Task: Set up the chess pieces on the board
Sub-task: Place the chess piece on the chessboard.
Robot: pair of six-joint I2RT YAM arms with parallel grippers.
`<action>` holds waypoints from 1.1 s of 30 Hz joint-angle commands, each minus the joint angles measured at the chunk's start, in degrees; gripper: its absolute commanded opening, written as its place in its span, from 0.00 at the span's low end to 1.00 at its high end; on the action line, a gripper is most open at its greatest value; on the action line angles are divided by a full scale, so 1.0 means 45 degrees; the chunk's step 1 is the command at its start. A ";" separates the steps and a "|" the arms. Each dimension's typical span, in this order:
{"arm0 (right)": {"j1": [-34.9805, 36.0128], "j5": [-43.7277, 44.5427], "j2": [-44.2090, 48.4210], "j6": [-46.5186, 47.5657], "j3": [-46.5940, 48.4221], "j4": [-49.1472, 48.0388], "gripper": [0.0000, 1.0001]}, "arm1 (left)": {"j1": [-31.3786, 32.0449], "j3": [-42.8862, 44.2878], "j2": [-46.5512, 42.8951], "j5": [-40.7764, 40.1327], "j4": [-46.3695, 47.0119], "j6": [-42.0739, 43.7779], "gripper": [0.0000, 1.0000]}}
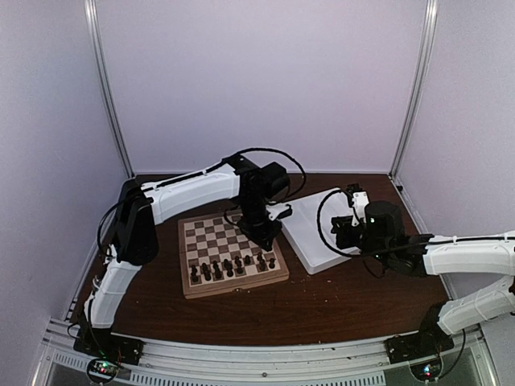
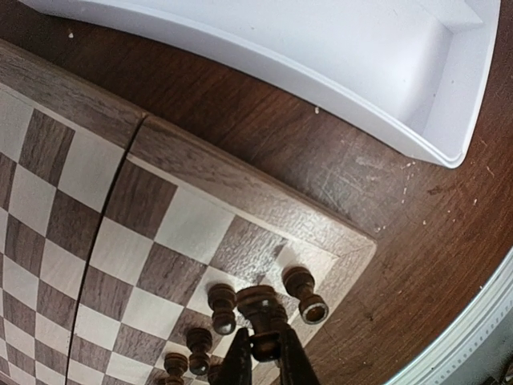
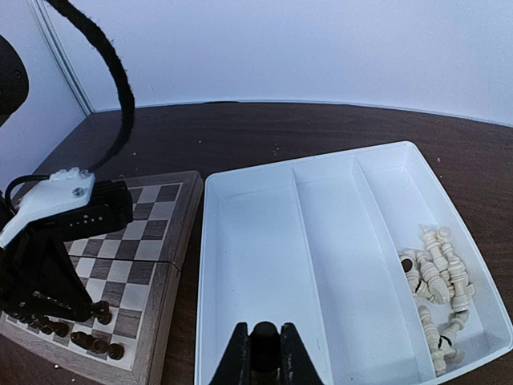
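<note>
Brown table (image 1: 322, 305), white walls (image 1: 265, 80); left end effector (image 2: 263, 327) grips piece (image 2: 256, 301); right end effector (image 3: 264, 333) unclear.

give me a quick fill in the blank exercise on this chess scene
1. The white tray has ___ compartments.
2. In the right wrist view, its cream pieces lie only in the ___ compartment.
3. The left claw grips a ___ chess piece over the board.

Missing words: three; rightmost; dark.
</note>
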State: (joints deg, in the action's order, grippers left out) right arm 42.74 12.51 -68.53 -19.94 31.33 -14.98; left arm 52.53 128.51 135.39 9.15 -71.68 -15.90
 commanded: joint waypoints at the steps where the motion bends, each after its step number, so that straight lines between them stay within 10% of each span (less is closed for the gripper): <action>1: -0.0055 0.0213 -0.0042 -0.0211 -0.0060 -0.0274 0.02 | -0.0112 0.0499 0.0319 0.0185 -0.0121 0.0271 0.00; 33: -0.0147 0.0315 -0.0200 -0.0187 0.0083 -0.0171 0.03 | -0.0287 0.0581 0.1046 0.0984 -0.0272 0.0227 0.01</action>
State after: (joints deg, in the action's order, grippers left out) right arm 42.39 12.80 -69.23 -19.99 31.33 -15.00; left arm 51.77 129.16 139.46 12.49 -72.12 -15.33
